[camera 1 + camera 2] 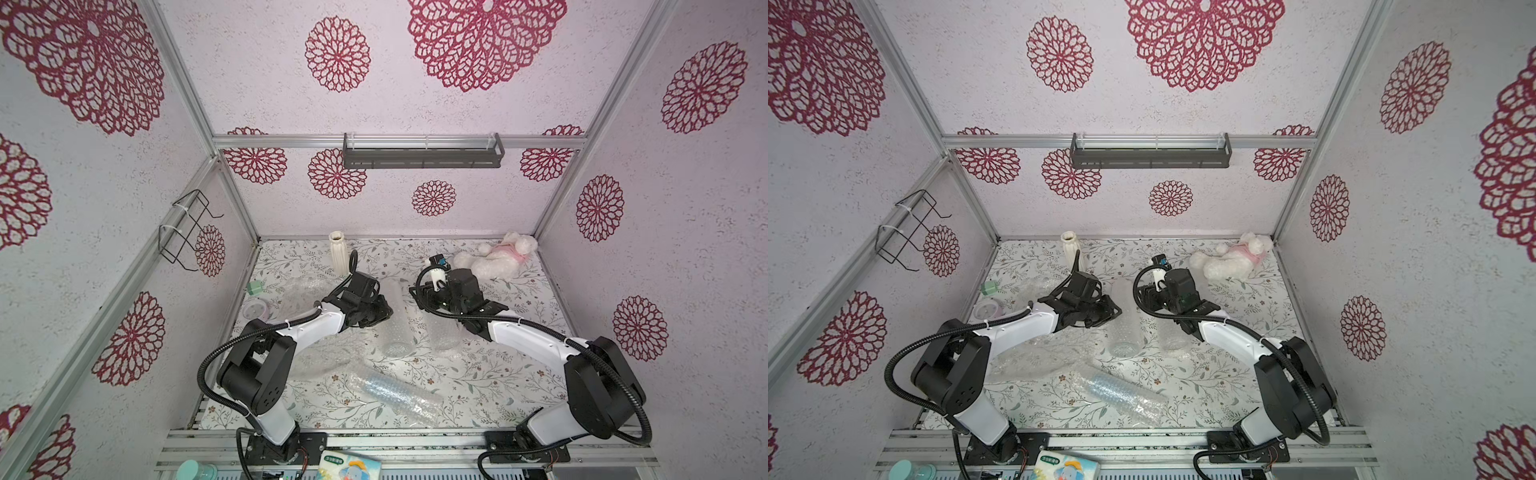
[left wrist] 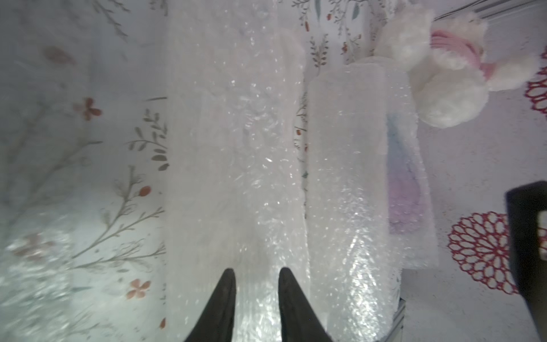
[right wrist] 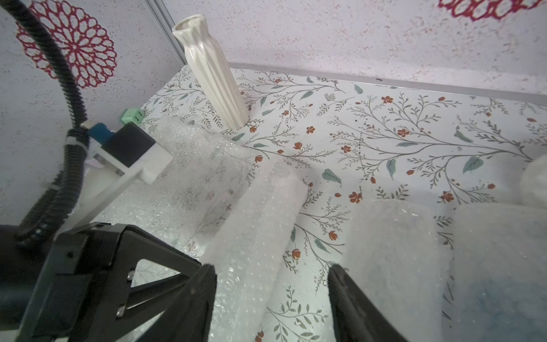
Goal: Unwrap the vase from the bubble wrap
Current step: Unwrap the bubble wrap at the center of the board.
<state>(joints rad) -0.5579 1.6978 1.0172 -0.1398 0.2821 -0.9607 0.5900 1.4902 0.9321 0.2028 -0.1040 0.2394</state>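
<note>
Two rolls of bubble wrap lie side by side mid-table. My left gripper (image 1: 384, 311) (image 2: 257, 275) is beside the middle of the left roll (image 1: 397, 328) (image 2: 236, 148). Its fingers (image 2: 228, 290) stand narrow, holding nothing. What is inside this roll cannot be made out. The right roll (image 1: 442, 332) (image 2: 349, 177) shows a blue and pink vase (image 2: 404, 183) through the wrap. My right gripper (image 1: 419, 298) (image 3: 273, 268) hangs open above the gap between the far ends of the rolls, holding nothing.
A bare white ribbed vase (image 1: 338, 253) stands at the back. A white plush toy (image 1: 503, 253) lies back right. Loose bubble wrap sheets (image 1: 324, 357) spread at left. A third wrapped roll (image 1: 395, 392) lies near the front. A green box (image 1: 254, 287) sits by the left wall.
</note>
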